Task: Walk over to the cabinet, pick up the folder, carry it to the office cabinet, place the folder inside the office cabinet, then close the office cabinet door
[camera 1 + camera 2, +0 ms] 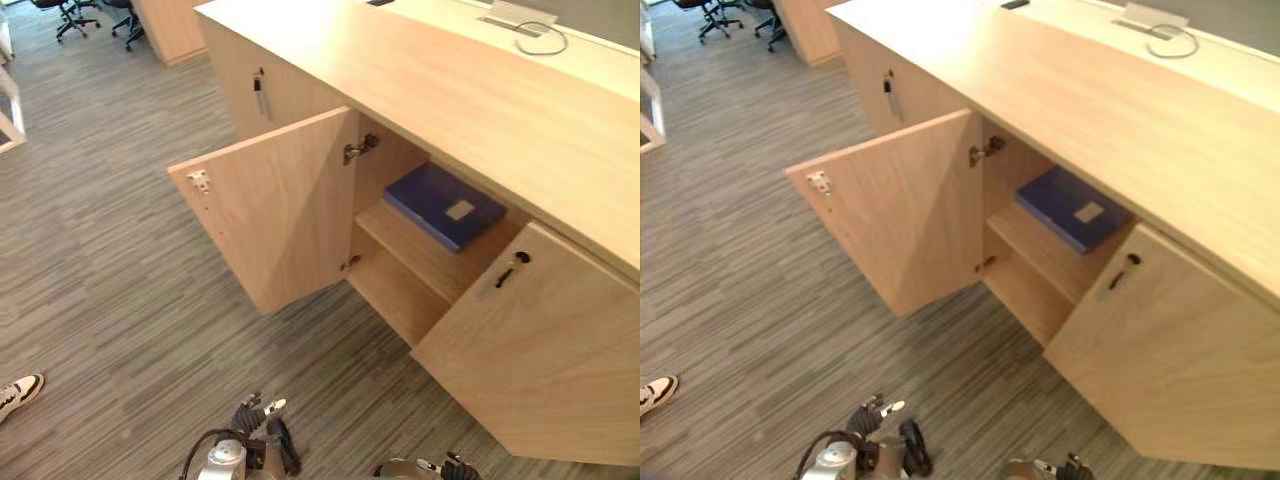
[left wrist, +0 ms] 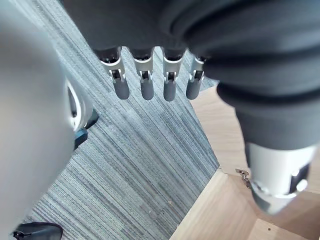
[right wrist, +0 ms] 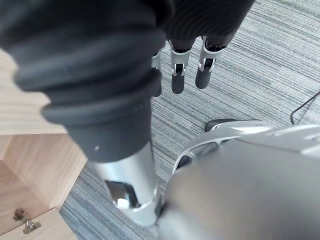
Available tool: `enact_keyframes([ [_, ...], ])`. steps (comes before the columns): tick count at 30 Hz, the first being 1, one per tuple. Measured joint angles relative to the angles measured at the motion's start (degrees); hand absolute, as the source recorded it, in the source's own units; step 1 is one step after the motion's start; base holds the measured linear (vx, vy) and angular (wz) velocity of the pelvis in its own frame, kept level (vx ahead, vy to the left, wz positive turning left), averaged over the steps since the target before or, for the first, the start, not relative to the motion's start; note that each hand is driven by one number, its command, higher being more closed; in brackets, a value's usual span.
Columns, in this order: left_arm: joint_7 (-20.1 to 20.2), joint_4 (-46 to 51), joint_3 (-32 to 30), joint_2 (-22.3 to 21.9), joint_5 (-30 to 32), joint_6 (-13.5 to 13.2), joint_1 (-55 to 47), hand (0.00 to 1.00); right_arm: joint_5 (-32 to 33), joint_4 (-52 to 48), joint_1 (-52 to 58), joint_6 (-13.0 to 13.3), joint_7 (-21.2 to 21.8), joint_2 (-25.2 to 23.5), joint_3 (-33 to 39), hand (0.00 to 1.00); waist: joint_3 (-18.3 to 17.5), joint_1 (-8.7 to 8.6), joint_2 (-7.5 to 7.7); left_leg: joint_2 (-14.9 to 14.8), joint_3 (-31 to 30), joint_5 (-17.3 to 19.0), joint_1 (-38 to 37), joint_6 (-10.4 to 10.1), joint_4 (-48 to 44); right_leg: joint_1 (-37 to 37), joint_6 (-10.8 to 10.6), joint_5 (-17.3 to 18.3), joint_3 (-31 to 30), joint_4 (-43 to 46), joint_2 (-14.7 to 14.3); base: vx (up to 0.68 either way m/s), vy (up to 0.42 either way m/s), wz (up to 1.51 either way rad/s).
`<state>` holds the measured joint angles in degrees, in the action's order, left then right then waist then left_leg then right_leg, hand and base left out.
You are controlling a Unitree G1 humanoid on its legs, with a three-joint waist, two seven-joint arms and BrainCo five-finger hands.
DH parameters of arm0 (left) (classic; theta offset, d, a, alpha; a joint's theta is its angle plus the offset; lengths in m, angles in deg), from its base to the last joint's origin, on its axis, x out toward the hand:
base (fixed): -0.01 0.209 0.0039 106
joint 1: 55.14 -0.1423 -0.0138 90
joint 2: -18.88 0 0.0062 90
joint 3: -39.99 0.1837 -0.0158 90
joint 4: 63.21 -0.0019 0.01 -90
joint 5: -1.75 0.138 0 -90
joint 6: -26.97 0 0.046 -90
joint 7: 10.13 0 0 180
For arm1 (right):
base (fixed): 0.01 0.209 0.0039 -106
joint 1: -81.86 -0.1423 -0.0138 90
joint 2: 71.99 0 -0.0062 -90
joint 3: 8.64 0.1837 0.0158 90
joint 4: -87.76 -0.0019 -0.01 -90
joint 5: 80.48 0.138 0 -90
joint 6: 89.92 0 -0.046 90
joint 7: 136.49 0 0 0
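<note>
Folder (image 1: 445, 205): blue, in neither hand. Left hand (image 2: 146, 80) and right hand (image 3: 178, 70) hang empty over carpet (image 1: 100, 250), fingers straight and relaxed. Folder lies flat on the upper shelf (image 1: 420, 255) inside the office cabinet (image 1: 480, 110), whose left door (image 1: 280, 210) stands wide open.

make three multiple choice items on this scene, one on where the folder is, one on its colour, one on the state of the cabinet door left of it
1. Where does the folder lie?
A on the carpet
B on the upper shelf inside the cabinet
C on a chair

2. What colour is the folder?
A blue
B red
C green

3. How is the door to the folder's left?
A shut flat
B taken off
C swung wide open

Key:
1 B, it lies flat on the shelf, within the open compartment.
2 A, its cover is dark blue with a pale label.
3 C, it stands out from the cabinet on its hinges.
</note>
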<state>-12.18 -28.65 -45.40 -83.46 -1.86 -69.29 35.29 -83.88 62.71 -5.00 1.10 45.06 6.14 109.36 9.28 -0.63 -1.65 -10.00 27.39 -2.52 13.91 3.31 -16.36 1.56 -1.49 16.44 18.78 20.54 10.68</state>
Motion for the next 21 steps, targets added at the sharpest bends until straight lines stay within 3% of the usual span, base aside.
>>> enact_keyframes([
  [1,0.08,0.14,0.32,-0.13,-0.50,-0.02,-0.10,0.00,0.02,0.04,0.25,-0.07,-0.01,-0.06,0.75,0.00,-0.19,-0.14,-0.04,2.49,-2.04,-2.54,-0.17,0.35,4.52,-0.80,-0.21,-0.12,0.14,-2.31,0.05,-0.09,0.104,1.11],
  [2,0.06,0.15,0.48,-0.22,-0.85,0.00,0.20,0.00,0.05,0.09,0.33,-0.04,-0.01,-0.15,1.00,0.00,-0.37,-0.64,0.54,3.40,-1.85,-2.12,-0.78,0.77,7.34,-1.12,-0.74,-0.99,1.59,-3.19,1.13,-0.08,0.168,1.00],
  [3,0.08,0.04,0.74,0.04,-0.97,0.23,0.12,0.00,0.11,0.12,0.13,0.21,-0.04,-0.80,1.78,0.00,0.34,-0.85,0.95,1.99,4.96,1.26,-1.42,1.31,5.79,-2.10,-2.80,-2.54,4.29,-3.86,2.93,-0.02,0.180,0.76],
  [4,0.11,-0.26,0.75,0.08,-1.01,0.24,0.05,0.00,0.14,0.15,0.43,0.16,-0.05,-1.06,2.01,0.00,0.53,-1.17,1.25,-0.10,8.96,4.18,-1.67,0.70,1.34,-3.15,-3.17,-2.79,5.34,-3.87,4.05,0.04,0.205,0.77],
  [5,0.33,-0.28,1.08,-0.22,-1.08,0.25,-0.20,0.00,1.04,-0.01,1.08,0.14,-0.11,-0.84,2.23,0.00,0.29,-1.57,0.85,-2.97,12.25,4.83,-3.67,-0.31,-3.09,-5.13,-4.08,-3.30,6.78,-4.05,5.22,0.06,0.133,0.52],
  [6,0.44,-0.28,1.28,-0.44,-1.07,0.21,-0.34,0.00,1.27,-0.12,1.40,0.14,-0.14,-0.54,2.13,0.00,-0.11,-1.82,0.24,-3.50,12.05,3.44,-5.00,-2.37,-2.03,-5.76,-4.58,-3.58,7.11,-4.33,5.07,0.09,0.166,0.51],
  [7,0.56,-0.35,1.50,-0.59,-1.06,0.22,-0.17,0.00,1.38,-0.19,1.42,0.12,-0.26,-0.36,2.09,0.00,-0.34,-2.22,0.23,-1.60,10.69,3.08,-5.04,-3.05,-0.03,-6.35,-4.87,-4.25,7.45,-5.23,5.77,0.03,0.270,0.52],
  [8,0.75,-0.11,2.88,-0.37,-0.99,0.05,0.79,0.00,1.94,-0.15,1.43,0.12,-0.52,-0.86,2.22,0.00,-0.60,-2.32,-0.10,1.69,10.07,0.51,-5.98,-2.11,5.91,-6.50,-3.87,-7.47,7.74,-8.56,5.96,0.01,0.231,0.47],
  [9,0.85,-0.07,3.12,-0.29,-0.99,0.03,0.83,0.00,2.10,-0.14,1.42,0.12,-0.53,-0.87,2.25,0.00,-0.60,-2.22,-0.06,2.36,10.05,-0.11,-6.25,-1.93,7.29,-6.52,-3.75,-7.93,7.74,-9.16,5.99,-0.03,0.208,0.41],
  [11,1.30,-0.06,4.79,0.67,-0.69,0.15,0.61,0.00,2.24,-0.10,1.42,0.00,-0.53,-1.05,2.20,0.00,-0.89,-2.47,0.51,7.43,9.04,-4.53,-7.51,-0.77,16.65,-6.28,-3.95,-8.97,7.75,-11.73,7.08,-0.06,0.243,0.35],
  [13,1.35,0.03,5.98,1.24,-0.50,0.16,0.22,0.00,2.26,-0.18,1.42,-0.02,-0.53,-1.03,2.11,0.00,-0.84,-2.66,0.39,9.61,8.31,-6.37,-8.76,-0.88,21.36,-6.28,-4.42,-8.93,7.77,-12.17,7.52,-0.07,0.153,0.26],
  [19,2.65,4.24,8.76,1.28,-0.17,0.19,-1.30,0.00,2.25,-1.14,1.42,-0.51,-0.51,-0.60,-0.60,0.00,-0.65,-2.65,0.44,12.46,7.77,-5.56,-8.82,0.21,21.56,-6.53,-6.66,-7.20,7.68,-11.54,9.95,-0.07,-0.010,0.10],
  [21,3.51,6.87,8.92,1.23,-0.26,0.17,-1.36,0.00,2.38,-1.44,1.42,-0.66,-0.51,-0.59,-0.55,0.00,-0.29,-2.67,0.87,13.80,8.10,-4.37,-9.05,1.19,21.32,-6.12,-5.38,-6.37,7.64,-10.01,11.61,0.02,0.042,0.04],
])
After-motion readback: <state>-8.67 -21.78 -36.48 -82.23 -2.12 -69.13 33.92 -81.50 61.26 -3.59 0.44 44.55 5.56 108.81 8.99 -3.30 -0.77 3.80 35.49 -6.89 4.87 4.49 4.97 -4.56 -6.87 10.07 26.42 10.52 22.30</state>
